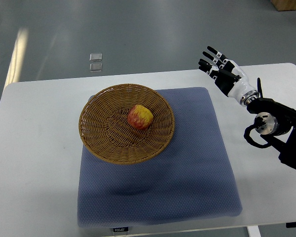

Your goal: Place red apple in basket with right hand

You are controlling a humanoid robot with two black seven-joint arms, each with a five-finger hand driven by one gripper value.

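A red and yellow apple [140,117] lies inside the round wicker basket [96,143], near its middle. The basket stands on the left part of a blue mat [197,163]. My right hand [217,65] is well to the right of the basket, over the table's far right part, beyond the mat's corner. Its fingers [210,58] are spread and it holds nothing. Its arm [276,126] comes in from the right edge. The left arm does not show.
The white table [34,158] carries the mat and the basket. Two small clear objects [95,61] lie on the grey floor beyond the table's far edge. A wooden piece of furniture [288,4] shows at the top right corner.
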